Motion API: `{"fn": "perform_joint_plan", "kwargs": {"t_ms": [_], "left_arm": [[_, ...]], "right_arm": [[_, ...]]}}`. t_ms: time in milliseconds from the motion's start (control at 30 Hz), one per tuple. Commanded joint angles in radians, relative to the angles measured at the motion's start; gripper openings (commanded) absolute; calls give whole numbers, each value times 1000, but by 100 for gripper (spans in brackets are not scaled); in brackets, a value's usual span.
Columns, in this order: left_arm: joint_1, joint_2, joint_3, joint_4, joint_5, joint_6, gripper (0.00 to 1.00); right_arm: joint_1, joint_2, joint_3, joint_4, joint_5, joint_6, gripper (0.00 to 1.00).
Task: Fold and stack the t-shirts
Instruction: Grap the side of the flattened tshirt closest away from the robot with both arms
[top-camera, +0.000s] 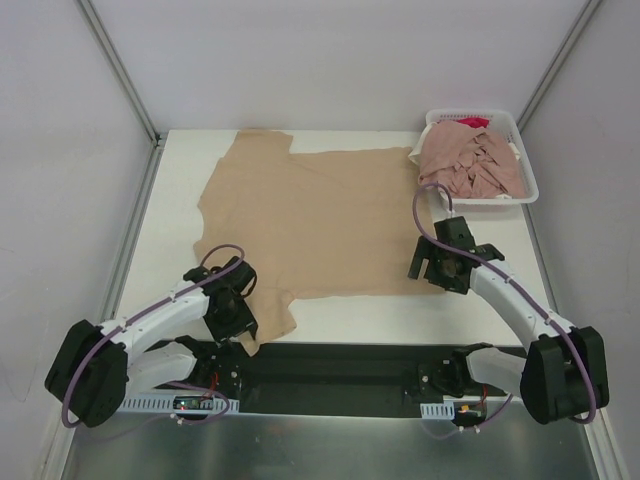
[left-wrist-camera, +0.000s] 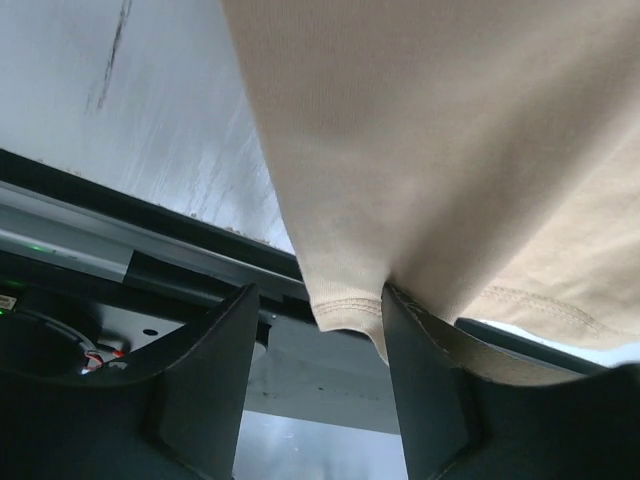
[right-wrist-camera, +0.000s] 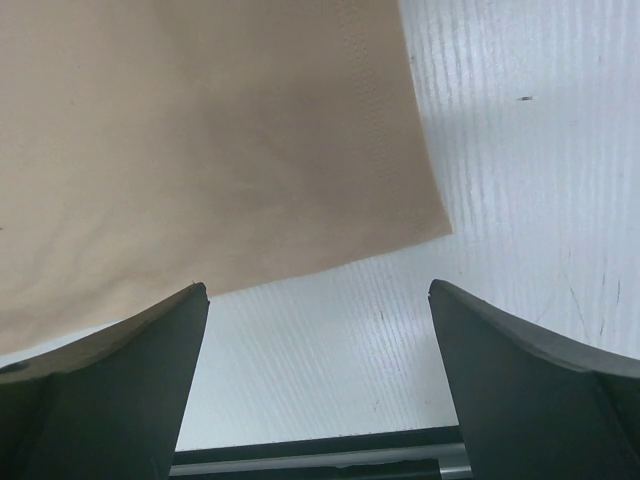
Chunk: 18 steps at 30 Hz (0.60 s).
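The tan t-shirt (top-camera: 300, 220) lies spread flat on the table (top-camera: 400, 320), lightly creased. Its near-left hem corner sits between the left fingers (left-wrist-camera: 215, 390), touching one, not yet clamped. The right fingers (right-wrist-camera: 520, 380) gape, released, over its near-right corner.

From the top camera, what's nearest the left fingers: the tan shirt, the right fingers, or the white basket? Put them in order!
1. Tan-beige cotton t-shirt: its near-left corner sits between the left fingers.
2. Right fingers: across on the right.
3. White plastic lattice basket: far right corner.
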Motion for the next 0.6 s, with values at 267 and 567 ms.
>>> {"fn": "perform_joint_plan", "kwargs": {"t_ms": [267,567], "left_arm": [[-7,107,16,72,-76,-20,35],[-7,128,29,96,-144,-29,0]], "right_arm": [[-26,-18,-21,12,15,19,97],[-34,-35,-30,14,22,23,97]]}}
